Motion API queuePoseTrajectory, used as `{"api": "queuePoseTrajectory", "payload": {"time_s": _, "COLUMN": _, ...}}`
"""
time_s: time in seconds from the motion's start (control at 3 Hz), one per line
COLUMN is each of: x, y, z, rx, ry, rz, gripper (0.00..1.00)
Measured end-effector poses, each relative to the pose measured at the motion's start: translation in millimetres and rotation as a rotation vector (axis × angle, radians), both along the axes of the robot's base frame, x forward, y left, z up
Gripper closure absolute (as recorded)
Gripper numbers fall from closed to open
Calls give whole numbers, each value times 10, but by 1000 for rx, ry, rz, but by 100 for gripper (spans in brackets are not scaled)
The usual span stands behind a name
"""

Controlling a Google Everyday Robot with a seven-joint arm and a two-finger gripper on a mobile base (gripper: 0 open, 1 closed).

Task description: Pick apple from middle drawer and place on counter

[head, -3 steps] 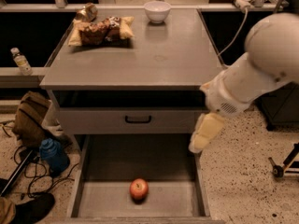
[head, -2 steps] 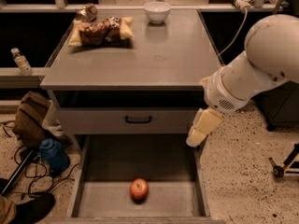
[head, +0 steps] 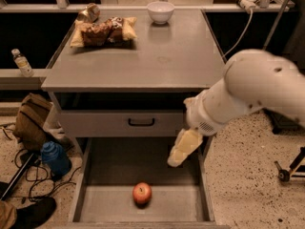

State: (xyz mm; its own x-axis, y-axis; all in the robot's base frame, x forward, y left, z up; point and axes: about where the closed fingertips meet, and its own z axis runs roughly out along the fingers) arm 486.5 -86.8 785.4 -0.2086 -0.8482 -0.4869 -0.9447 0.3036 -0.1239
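Camera view: we saw the apple (head: 142, 193) lying loose near the front of the pulled-out middle drawer (head: 107, 208), reachable from above. The tool (head: 175, 157) hung over the drawer's right side, apart from the apple. Whether it was wide or narrow, we could not tell.

The grey counter (head: 190, 73) carries a white bowl (head: 160, 11) at its 12 o'clock edge and a crumpled snack bag (head: 102, 31) at 10 o'clock, with a small can-like item (head: 89, 12) just behind the bag. A faint ring mark (head: 164, 59) sits near centre. The gripper (head: 183, 148) hangs below the counter's front edge at 5 o'clock.
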Motion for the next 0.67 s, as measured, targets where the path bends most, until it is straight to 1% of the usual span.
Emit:
{"api": "queuePoseTrajectory", "payload": {"time_s": 0.33, "x": -298, "y": 515, "z": -596, "rx": 93, "ry": 46, "rz": 12, "gripper": 0}}
{"api": "queuePoseTrajectory", "payload": {"time_s": 0.67, "x": -446, "y": 967, "z": -1041, "rx": 153, "ry": 54, "rz": 12, "gripper": 0}}
